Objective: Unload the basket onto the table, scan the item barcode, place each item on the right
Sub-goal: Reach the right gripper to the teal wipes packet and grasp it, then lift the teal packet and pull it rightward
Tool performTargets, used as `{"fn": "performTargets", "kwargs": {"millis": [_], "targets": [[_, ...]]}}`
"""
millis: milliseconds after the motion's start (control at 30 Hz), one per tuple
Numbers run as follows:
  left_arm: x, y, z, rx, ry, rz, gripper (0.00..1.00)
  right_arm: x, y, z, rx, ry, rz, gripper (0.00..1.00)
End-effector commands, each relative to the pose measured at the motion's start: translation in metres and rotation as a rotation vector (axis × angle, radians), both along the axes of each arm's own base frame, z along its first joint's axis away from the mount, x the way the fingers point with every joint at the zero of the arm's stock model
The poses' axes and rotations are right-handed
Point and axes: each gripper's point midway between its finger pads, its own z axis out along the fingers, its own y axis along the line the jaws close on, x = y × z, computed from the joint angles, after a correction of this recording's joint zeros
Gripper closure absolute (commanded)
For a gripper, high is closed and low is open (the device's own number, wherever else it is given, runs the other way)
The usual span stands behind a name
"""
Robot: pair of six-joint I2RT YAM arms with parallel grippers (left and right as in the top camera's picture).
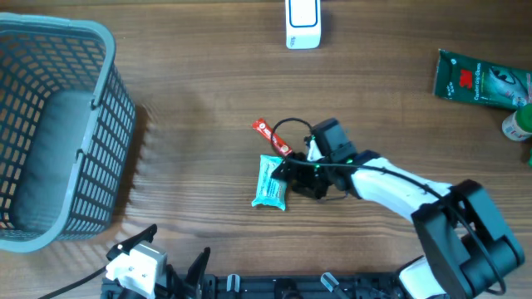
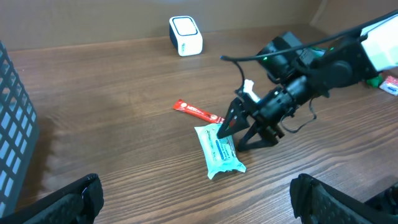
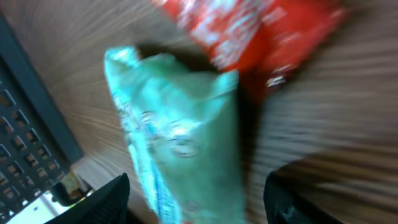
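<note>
Packet [image 1: 271,183] in teal wrap lies flat on the table [image 1: 199,91], near the middle. One short end points toward the robot. A red sachet [image 1: 273,137] lies just beyond its far end; whether the two touch cannot be told.

The right gripper [image 1: 287,176] reaches in from the right side, low over the table, with its tips at the packet's right edge. In the right wrist view the packet fills the space between the two fingers [image 3: 112,199]. The jaws are spread, and a strip of table shows between the packet and one finger, so the packet is straddled but not clamped. That view is blurred, so contact on the other side cannot be judged.

The left gripper [image 2: 196,183] sits at the near edge of the table, well apart from the packet, jaws fully spread and empty.

The white scanner [image 1: 303,23] stands at the far edge, well apart from the packet. A grey basket [image 1: 108,50] sits at the left end. A green pouch [image 1: 482,80] lies at the far right.
</note>
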Motion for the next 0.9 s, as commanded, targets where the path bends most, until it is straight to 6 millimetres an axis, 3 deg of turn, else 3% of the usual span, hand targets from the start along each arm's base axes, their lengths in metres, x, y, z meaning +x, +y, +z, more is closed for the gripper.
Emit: {"fn": "performTargets", "kwargs": {"millis": [0,67,133,167,267,367,533,567,633,767,867], "targets": [[-0.002,-0.002,0.001,-0.011,-0.003,-0.007,0.00,-0.016,0.010,-0.024,-0.074,0.066,-0.044,0.34],[-0.002,-0.002,0.001,-0.011,-0.003,-0.007,0.00,-0.020,0.014,-0.030,-0.091,0.090,-0.064,0.51],[-0.002,-0.002,0.001,-0.011,-0.003,-0.007,0.00,-0.022,0.013,-0.032,-0.098,0.116,-0.086,0.91],[-0.002,-0.002,0.001,-0.011,-0.003,-0.007,0.00,-0.023,0.012,-0.032,-0.102,0.124,-0.091,0.96],[-0.002,-0.002,0.001,-0.011,-0.003,-0.007,0.00,-0.027,0.014,-0.030,-0.085,0.162,-0.103,0.96],[-0.002,-0.002,0.001,-0.011,-0.003,-0.007,0.00,-0.033,0.023,-0.010,0.035,0.229,-0.062,0.96],[-0.002,-0.002,0.001,-0.011,-0.003,-0.007,0.00,-0.035,0.029,0.077,0.421,0.445,-0.006,0.96],[-0.002,-0.002,0.001,-0.011,-0.003,-0.007,0.00,-0.037,0.027,0.102,0.521,0.557,0.000,0.96],[-0.002,-0.002,0.001,-0.011,-0.003,-0.007,0.00,-0.043,0.022,0.127,0.599,0.724,0.018,0.96],[-0.002,-0.002,0.001,-0.011,-0.003,-0.007,0.00,-0.054,0.016,0.149,0.630,0.947,0.042,0.96],[-0.002,-0.002,0.001,-0.011,-0.003,-0.007,0.00,-0.055,0.016,0.155,0.630,0.993,0.051,0.95]]}}
